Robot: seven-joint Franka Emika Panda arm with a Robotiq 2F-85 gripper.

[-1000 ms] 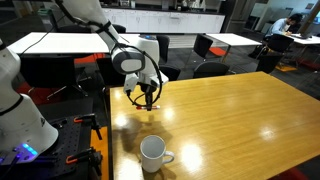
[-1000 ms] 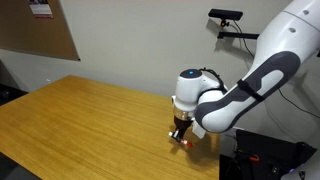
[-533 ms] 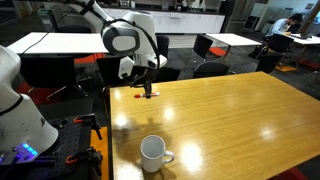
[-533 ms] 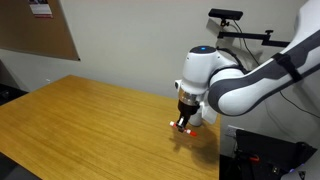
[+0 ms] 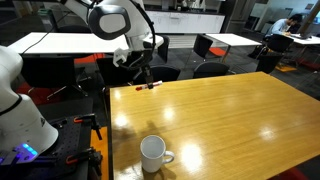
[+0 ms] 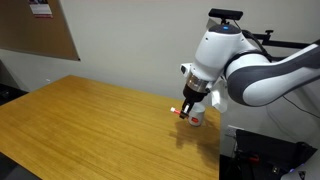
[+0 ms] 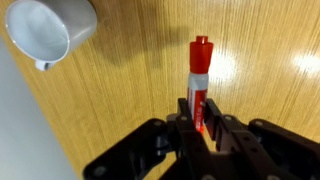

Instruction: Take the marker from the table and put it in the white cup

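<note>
My gripper point(image 7: 198, 118) is shut on the red marker point(image 7: 199, 75), which sticks out from between the fingers and hangs well above the wooden table point(image 7: 270, 40). In both exterior views the gripper point(image 5: 146, 80) point(image 6: 189, 108) holds the marker point(image 5: 149, 87) point(image 6: 183, 113) roughly level, high over the table. The white cup point(image 5: 153, 153) stands upright near the table's near edge, handle to the right. In the wrist view the cup point(image 7: 50, 27) sits at the top left, its opening empty. The cup is partly hidden behind the arm in an exterior view.
White tables point(image 5: 60, 42) and dark chairs point(image 5: 210, 47) stand behind the wooden table point(image 5: 220, 110). A white robot base point(image 5: 20, 110) stands at the left. A camera on a stand point(image 6: 225, 16) is mounted behind the arm near the wall.
The gripper has risen from the tabletop with the marker in it, moving up and away from the table surface over the last second.
</note>
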